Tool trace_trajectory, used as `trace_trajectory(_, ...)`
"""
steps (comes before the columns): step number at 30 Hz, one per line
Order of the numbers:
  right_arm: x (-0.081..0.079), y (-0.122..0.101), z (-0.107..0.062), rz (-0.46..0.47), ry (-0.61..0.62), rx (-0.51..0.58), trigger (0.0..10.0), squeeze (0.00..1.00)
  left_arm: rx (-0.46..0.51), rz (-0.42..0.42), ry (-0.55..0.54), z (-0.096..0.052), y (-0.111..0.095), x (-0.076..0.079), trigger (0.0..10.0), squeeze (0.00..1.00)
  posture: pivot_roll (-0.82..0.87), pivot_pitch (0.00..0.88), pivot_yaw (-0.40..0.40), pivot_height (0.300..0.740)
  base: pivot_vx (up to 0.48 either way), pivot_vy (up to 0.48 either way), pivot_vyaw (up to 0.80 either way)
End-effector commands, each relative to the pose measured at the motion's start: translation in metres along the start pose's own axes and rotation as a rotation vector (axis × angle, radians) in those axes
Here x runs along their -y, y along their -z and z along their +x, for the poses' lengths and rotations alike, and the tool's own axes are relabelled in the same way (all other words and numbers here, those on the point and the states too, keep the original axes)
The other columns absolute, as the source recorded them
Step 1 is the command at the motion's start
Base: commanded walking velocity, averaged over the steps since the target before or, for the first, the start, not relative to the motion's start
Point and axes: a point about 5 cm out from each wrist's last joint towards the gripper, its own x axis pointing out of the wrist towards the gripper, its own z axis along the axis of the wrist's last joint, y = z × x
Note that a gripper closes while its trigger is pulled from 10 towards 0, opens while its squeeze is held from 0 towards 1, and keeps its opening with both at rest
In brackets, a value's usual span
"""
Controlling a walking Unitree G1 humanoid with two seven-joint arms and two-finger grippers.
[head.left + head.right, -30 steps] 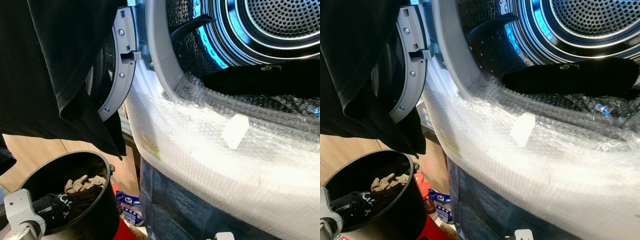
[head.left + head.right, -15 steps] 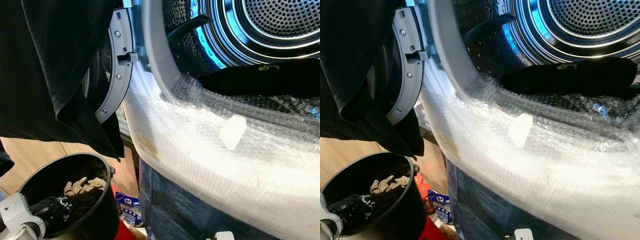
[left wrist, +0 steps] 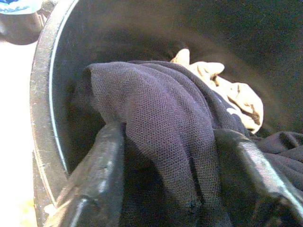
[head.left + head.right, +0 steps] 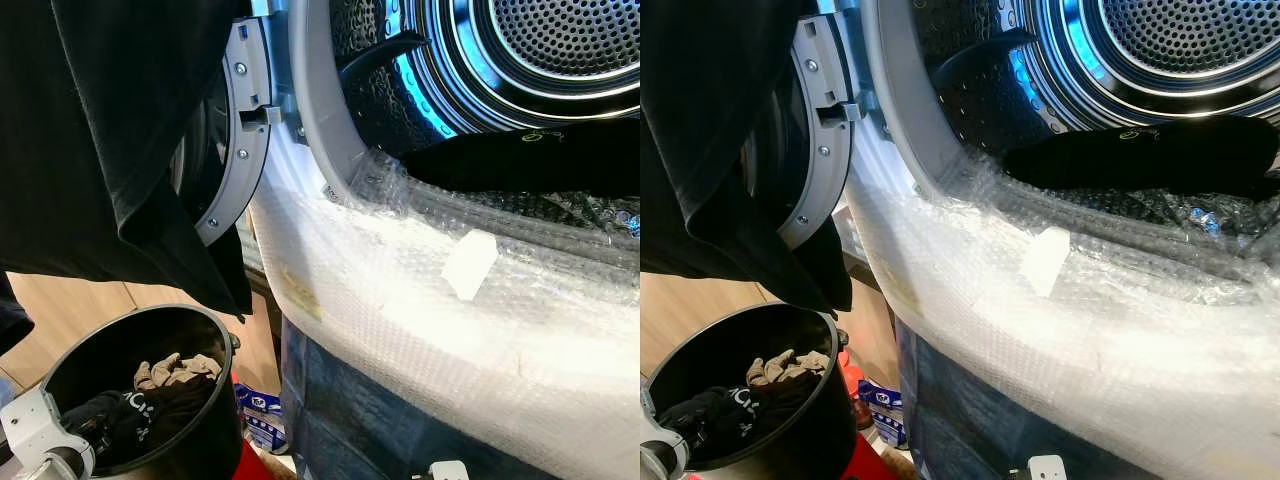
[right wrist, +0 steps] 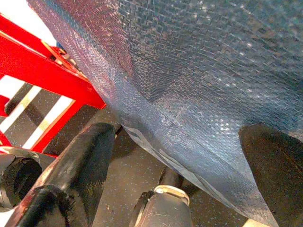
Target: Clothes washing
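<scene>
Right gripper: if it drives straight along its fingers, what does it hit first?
Most likely the blue woven plastic sheet, which spans the gap between the open fingers of the right gripper. It looks close, but depth is hard to judge. The red frame lies off to one side.

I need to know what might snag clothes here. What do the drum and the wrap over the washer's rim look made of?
The drum looks like polished steel: shiny, reflective, with rows of punched holes. The wrap looks like clear plastic bubble wrap: translucent, with a fine bubbled texture and glossy glare.
</scene>
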Motion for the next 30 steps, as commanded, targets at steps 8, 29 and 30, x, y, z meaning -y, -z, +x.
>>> trace_trajectory(8,-0.002,-0.009,0.002,-0.005,-0.008,0.014,10.0,0.00,-0.169,-0.016,0.026,0.003,0.033,0.001,0.0,0.00,0.10,0.000,0.010,0.740,0.000,0.000,0.00)
trace_trajectory(29,-0.005,-0.001,0.001,-0.047,-0.019,-0.016,10.0,0.00,0.050,0.185,0.023,-0.019,-0.002,0.005,0.0,0.00,0.18,0.000,0.005,0.740,0.000,0.000,0.00)
trace_trajectory(30,-0.005,-0.002,0.001,-0.048,-0.023,-0.014,10.0,0.00,0.057,0.187,0.025,-0.020,-0.003,0.006,0.0,0.00,0.18,0.000,0.000,0.740,0.000,0.000,0.00)
